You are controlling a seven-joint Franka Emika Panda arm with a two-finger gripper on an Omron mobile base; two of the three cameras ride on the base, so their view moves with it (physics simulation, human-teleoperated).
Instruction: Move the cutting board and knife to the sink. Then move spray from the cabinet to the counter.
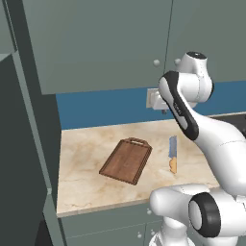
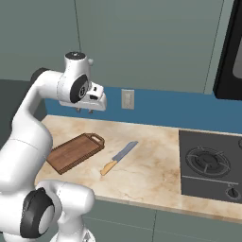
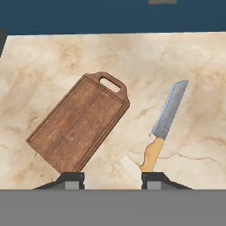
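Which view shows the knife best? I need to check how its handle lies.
The hand view: the knife lies whole and large, handle toward the tool, beside the cutting board. Both base views show it smaller; the left base view foreshortens it.

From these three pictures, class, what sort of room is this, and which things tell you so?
A kitchen, rendered rather than real. A marble counter carries a cutting board and a knife, a black stovetop sits beside them, and knobbed wall cabinets hang above.

Base views flank arm; hand view looks down; all share counter (image 1: 96,187).
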